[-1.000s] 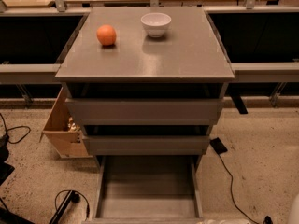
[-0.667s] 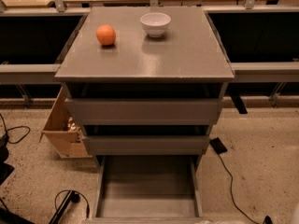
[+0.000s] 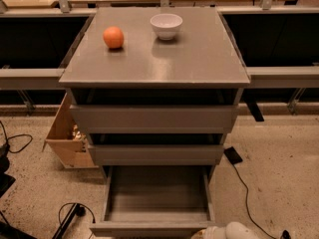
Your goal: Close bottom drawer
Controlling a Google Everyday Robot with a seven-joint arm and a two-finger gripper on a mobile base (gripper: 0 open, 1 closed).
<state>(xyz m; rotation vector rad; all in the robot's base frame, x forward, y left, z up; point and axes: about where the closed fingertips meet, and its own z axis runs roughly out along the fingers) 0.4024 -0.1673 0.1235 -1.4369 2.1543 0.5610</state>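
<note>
The bottom drawer of the grey cabinet is pulled far out toward me, and its grey interior is empty. Its front panel lies along the bottom edge of the camera view. The middle drawer and the top drawer stand slightly out from the cabinet body. My gripper shows only as a white rounded part at the bottom edge, just right of the bottom drawer's front corner and close to it.
An orange and a white bowl sit on the cabinet top. A cardboard box stands on the floor at the cabinet's left. Cables and a black block lie on the speckled floor.
The white part of my gripper has come into view at the bottom edge beside the drawer's front right corner. The drawer has moved in a little.
</note>
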